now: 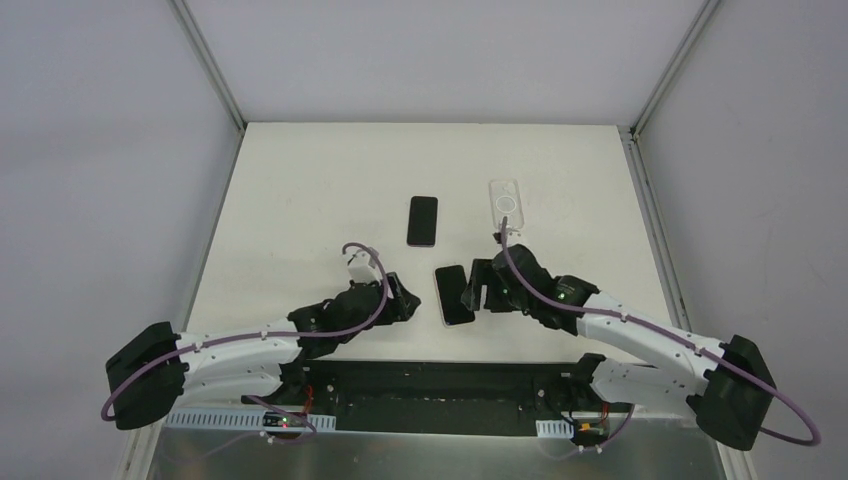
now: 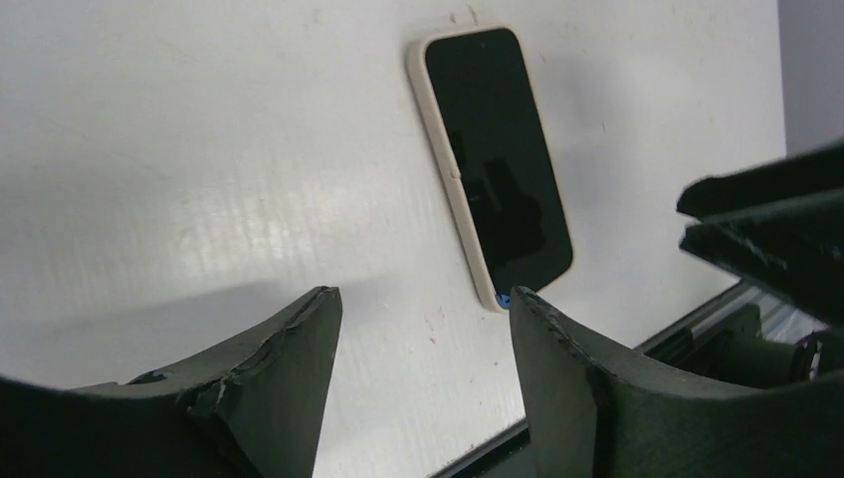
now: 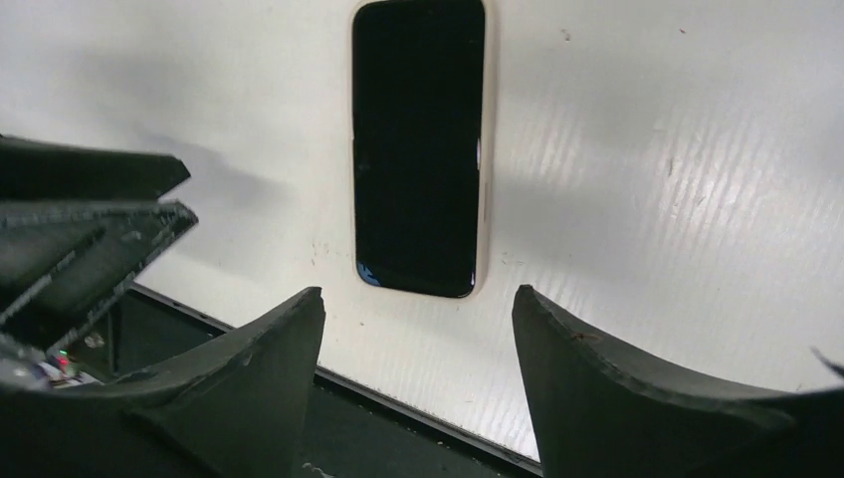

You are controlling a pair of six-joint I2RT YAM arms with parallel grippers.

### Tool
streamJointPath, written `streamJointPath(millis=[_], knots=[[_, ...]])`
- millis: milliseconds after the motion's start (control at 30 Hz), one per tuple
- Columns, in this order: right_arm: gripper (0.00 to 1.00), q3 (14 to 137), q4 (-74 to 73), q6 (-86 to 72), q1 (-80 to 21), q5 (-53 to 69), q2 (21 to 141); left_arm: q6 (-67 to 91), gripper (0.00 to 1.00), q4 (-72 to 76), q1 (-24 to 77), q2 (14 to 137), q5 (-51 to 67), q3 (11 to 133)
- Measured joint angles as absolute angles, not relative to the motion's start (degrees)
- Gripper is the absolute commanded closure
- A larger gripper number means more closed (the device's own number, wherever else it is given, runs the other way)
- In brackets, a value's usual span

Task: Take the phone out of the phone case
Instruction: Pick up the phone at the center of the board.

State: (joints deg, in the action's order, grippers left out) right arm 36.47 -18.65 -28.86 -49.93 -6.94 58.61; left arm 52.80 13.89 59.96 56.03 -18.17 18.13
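The phone (image 1: 455,296), dark screen up, lies flat near the table's front edge, sitting in a cream phone case (image 2: 444,164) whose rim frames it. My left gripper (image 1: 411,301) stands open just left of it and my right gripper (image 1: 472,291) open just right of it; neither touches it. In the left wrist view the phone (image 2: 498,159) lies beyond the left gripper (image 2: 423,299), whose fingers have bare table between them. The right wrist view shows the phone (image 3: 418,149) just ahead of the right gripper (image 3: 418,299), with the case rim (image 3: 487,149) along its side.
A second dark phone (image 1: 422,220) lies mid-table behind the grippers. A clear case (image 1: 505,203) lies at the back right. The table's front edge and a dark trough (image 3: 398,438) run on the near side of the right gripper. Grey walls enclose the white table (image 1: 300,200).
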Motion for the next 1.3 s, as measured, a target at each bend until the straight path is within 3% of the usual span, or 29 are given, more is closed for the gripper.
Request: streamJointPath(millis=[233,300,367,900,1300], knots=[[0.24,43.92,-23.66,-22.20,-54.81,-12.36,69.10,58.28,0.14,12.78,59.96,48.71,-26.52,10.37],[0.17,45.82,-24.45,-20.99,-54.78,-12.03,72.73,59.37,0.11,12.43,59.96,45.78,-27.88,8.71],[0.01,47.03,-24.71,-20.01,-54.81,-11.29,75.37,59.86,0.09,12.32,59.96,43.27,-28.60,7.84],[0.01,58.61,-26.44,-14.74,-55.86,-10.39,93.27,60.05,0.06,11.00,59.96,37.91,-25.65,5.82],[0.01,59.48,-26.37,-15.57,-55.35,-12.64,97.21,60.07,0.06,10.81,59.96,39.90,-24.49,5.85]])
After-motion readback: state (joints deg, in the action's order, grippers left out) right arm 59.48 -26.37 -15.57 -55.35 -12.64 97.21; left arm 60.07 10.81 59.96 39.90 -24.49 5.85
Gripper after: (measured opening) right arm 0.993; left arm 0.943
